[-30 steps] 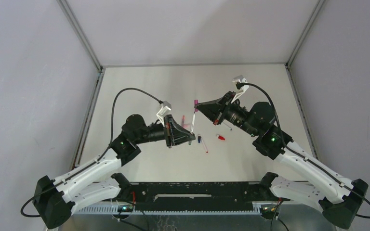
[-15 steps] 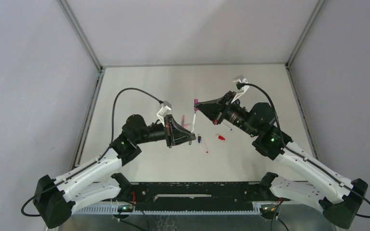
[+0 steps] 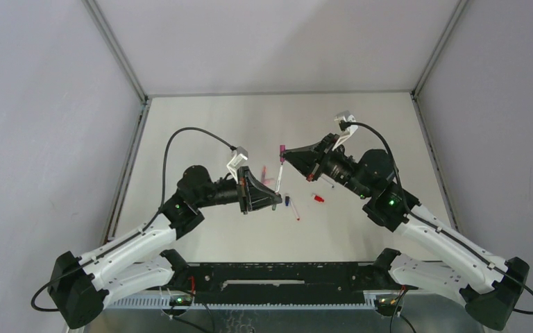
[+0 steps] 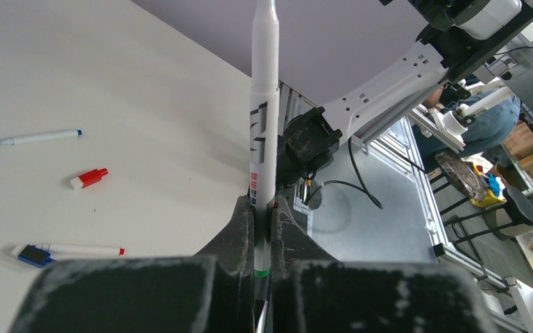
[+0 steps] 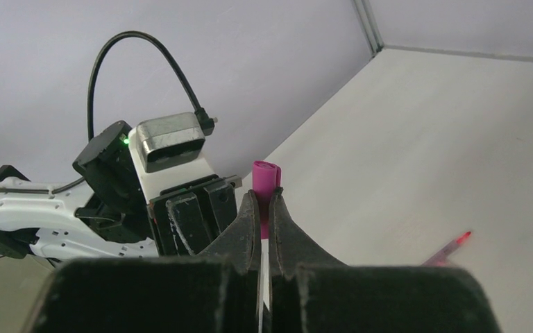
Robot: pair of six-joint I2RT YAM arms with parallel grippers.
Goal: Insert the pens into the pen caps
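Observation:
My left gripper (image 3: 276, 197) is shut on the lower end of a white pen (image 3: 278, 175), which stands upright between the jaws in the left wrist view (image 4: 264, 118). My right gripper (image 3: 286, 157) is shut on a magenta pen cap (image 3: 282, 148), which sticks out past the fingertips in the right wrist view (image 5: 266, 182). From above, the pen's tip points up at the cap from just below. I cannot tell whether they touch. On the table lie a red cap (image 3: 318, 198), a blue cap (image 3: 287, 201) beside a red-tipped pen (image 3: 295, 211), and a pinkish pen (image 3: 265, 171).
A white pen with a blue tip (image 4: 38, 137) lies on the table beyond the red cap (image 4: 89, 178). Grey walls close in the table on the left, back and right. The arm bases and a black rail (image 3: 277, 277) line the near edge.
The right arm has held almost still with the magenta cap. The left arm and its pen have held almost still.

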